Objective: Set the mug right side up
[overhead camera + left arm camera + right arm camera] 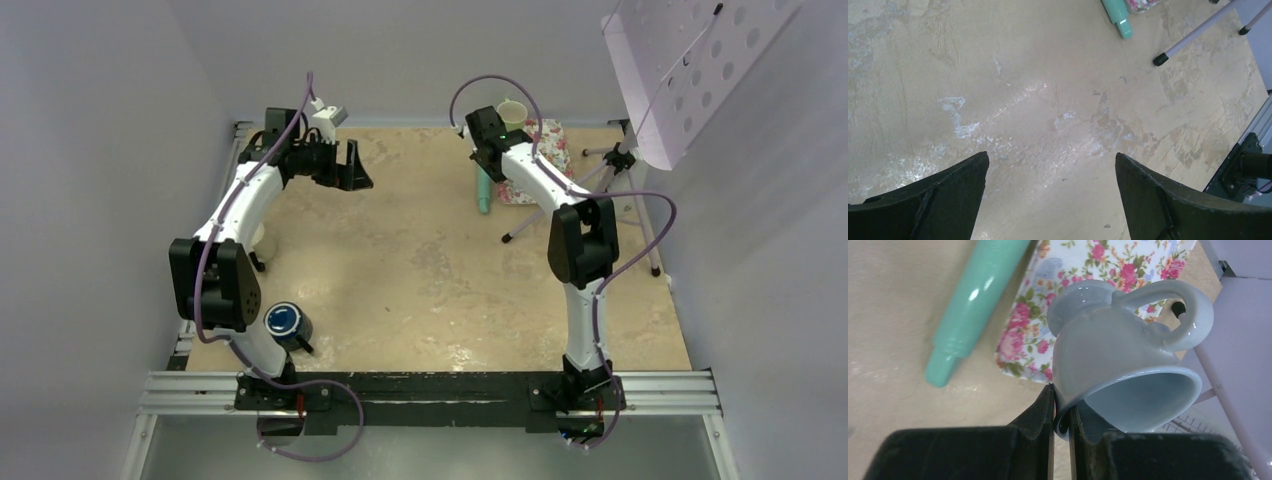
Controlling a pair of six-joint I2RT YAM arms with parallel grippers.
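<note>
The mug is pale blue-grey and glossy, with a curled handle. My right gripper is shut on its rim, one finger inside and one outside. It holds the mug tilted in the air above the floral cloth, with the mouth facing up and toward the camera. In the top view the mug is at the back right, at the right gripper. My left gripper is open and empty at the back left. Its wrist view shows only bare table between the fingers.
A teal cylinder lies beside the floral cloth. Tripod legs stand on the right, under a perforated lavender panel. A dark blue cup sits near the left arm's base, and a pale object sits by the left edge.
</note>
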